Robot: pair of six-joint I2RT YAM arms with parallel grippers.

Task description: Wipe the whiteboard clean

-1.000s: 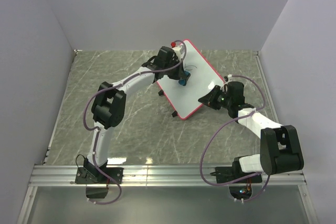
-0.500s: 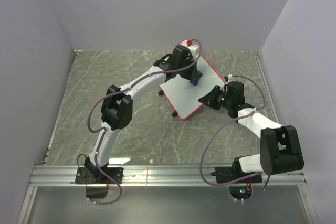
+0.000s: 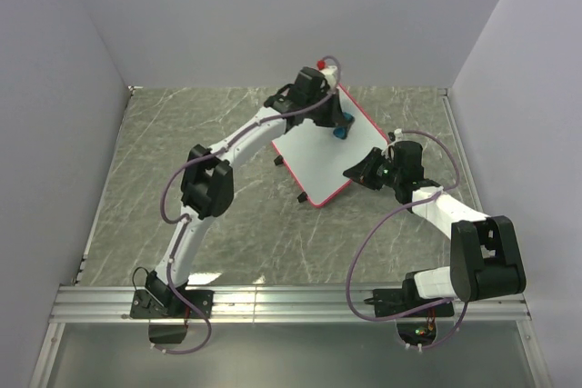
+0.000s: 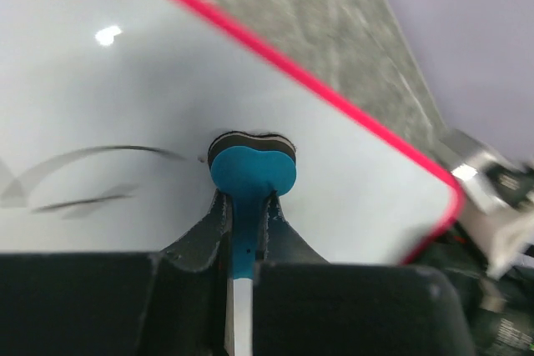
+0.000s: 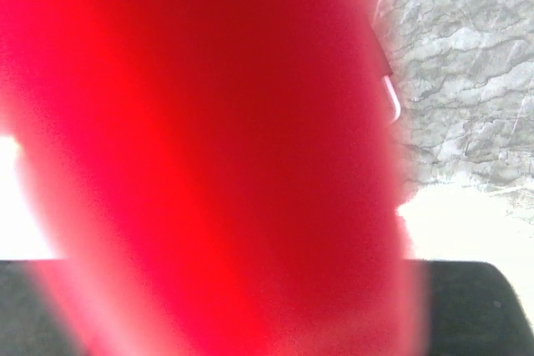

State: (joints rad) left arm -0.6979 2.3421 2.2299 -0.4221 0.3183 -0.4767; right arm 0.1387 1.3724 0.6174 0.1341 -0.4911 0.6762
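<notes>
The whiteboard (image 3: 314, 163), white with a thin pink-red frame, lies at an angle on the table's far middle. My left gripper (image 3: 338, 126) is shut on a small blue eraser (image 3: 340, 132) at the board's far right part. In the left wrist view the eraser (image 4: 250, 174) presses on the whiteboard (image 4: 125, 97), with black marker strokes (image 4: 79, 181) just left of it. My right gripper (image 3: 357, 173) is shut on the board's right edge. The right wrist view is filled by the blurred red frame (image 5: 209, 156); its fingers show along the bottom edge.
The table (image 3: 174, 181) is grey marbled stone, walled on the left, back and right. A metal rail (image 3: 291, 302) runs along the near edge by the arm bases. The board's black feet (image 3: 301, 197) stick out at its near left side.
My left gripper has swept the eraser across the board to the right and farther back. The right gripper and the board have stayed where they were.
</notes>
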